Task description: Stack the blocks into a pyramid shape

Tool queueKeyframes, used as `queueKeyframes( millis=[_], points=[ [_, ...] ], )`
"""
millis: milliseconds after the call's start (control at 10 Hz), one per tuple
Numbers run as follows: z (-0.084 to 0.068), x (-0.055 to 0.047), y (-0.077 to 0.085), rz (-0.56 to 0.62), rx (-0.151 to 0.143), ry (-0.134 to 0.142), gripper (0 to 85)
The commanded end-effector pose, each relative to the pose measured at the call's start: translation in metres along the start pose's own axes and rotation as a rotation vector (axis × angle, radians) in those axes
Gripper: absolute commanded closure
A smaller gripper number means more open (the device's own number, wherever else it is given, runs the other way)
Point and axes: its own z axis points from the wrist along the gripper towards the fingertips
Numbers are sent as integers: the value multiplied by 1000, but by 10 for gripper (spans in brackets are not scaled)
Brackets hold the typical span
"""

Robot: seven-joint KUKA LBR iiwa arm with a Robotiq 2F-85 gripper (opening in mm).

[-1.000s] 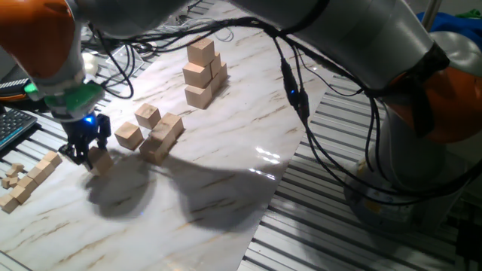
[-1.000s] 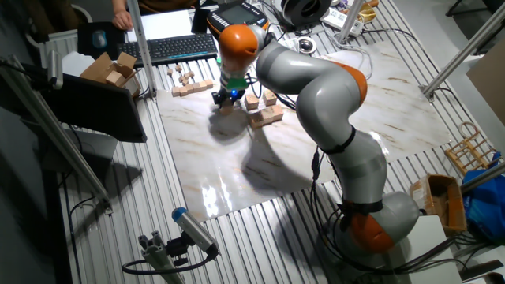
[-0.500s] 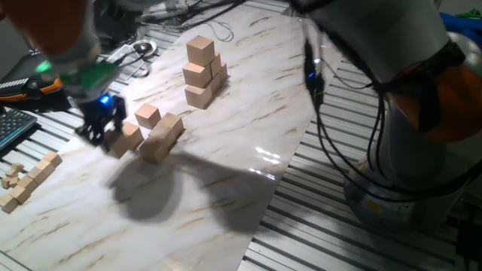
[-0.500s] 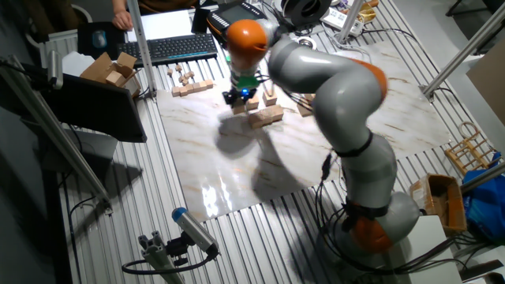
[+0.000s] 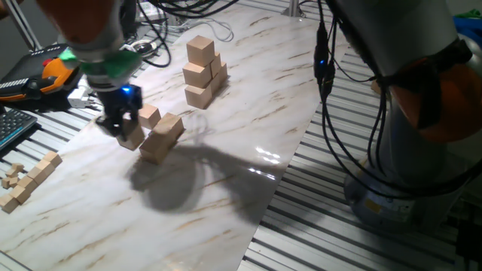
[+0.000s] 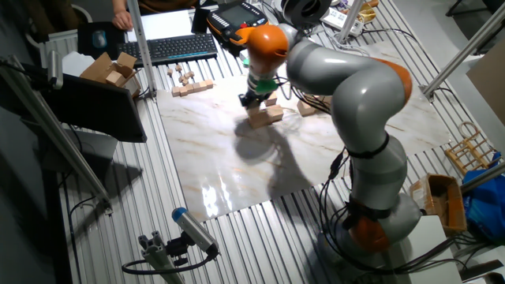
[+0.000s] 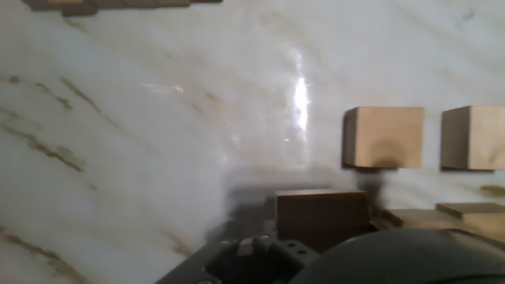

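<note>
My gripper [image 5: 123, 129] is shut on a tan wooden block [image 5: 132, 138] and holds it well above the marble table, right beside the loose blocks. One loose block [image 5: 148, 115] lies behind it and two joined blocks [image 5: 162, 136] lie to its right. A stack of several blocks [image 5: 200, 72] stands further back. In the hand view the held block [image 7: 321, 213] sits low in the middle, with two blocks [image 7: 384, 137] on the table beyond it. The other fixed view shows the gripper [image 6: 254, 99] over the loose blocks [image 6: 267, 116].
Small thin wooden pieces [image 5: 28, 182] lie in a row at the table's left edge, near a keyboard [image 5: 10, 126]. Cables [image 5: 325, 113] hang from the arm over the table's right edge. A cardboard box [image 6: 110, 69] with wood pieces stands to the left.
The gripper has carried the block from the left part of the table, near the thin pieces, rightwards to the loose blocks. The other blocks have not moved.
</note>
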Motion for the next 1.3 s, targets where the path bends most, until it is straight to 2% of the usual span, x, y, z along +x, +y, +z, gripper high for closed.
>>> queueKeyframes(
  millis=[0, 200, 800, 1200],
  points=[
    [1, 4, -18, -4, 7, 0, 850],
    [6, 9, -24, -7, 6, 1, 850],
    [21, 12, -31, 0, -8, 4, 850],
    [22, 12, -30, 0, -5, 18, 850]
  ],
)
